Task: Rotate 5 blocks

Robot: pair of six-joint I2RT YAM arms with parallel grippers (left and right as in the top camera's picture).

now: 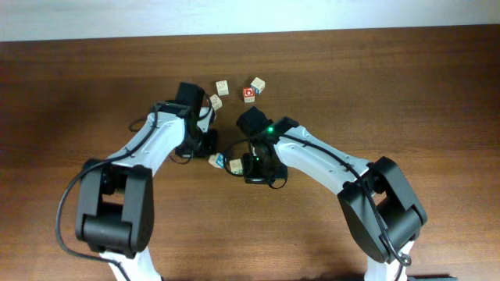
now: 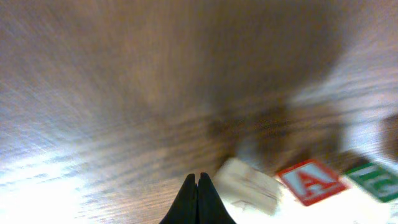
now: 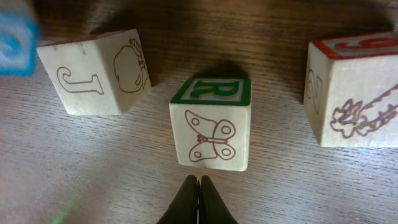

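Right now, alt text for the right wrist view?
The shut right tool points at the R cube, green-framed R on top, butterfly on its near face. A J cube sits left, a red-topped cube right, all apart on the table.

Motion blur smears your left wrist view, with white glare on the counter (image 2: 43, 193) left of the left gripper (image 2: 198, 179), while ahead of your right gripper (image 3: 199, 180) the green-framed cube (image 3: 211, 124) is sharp and evenly lit.
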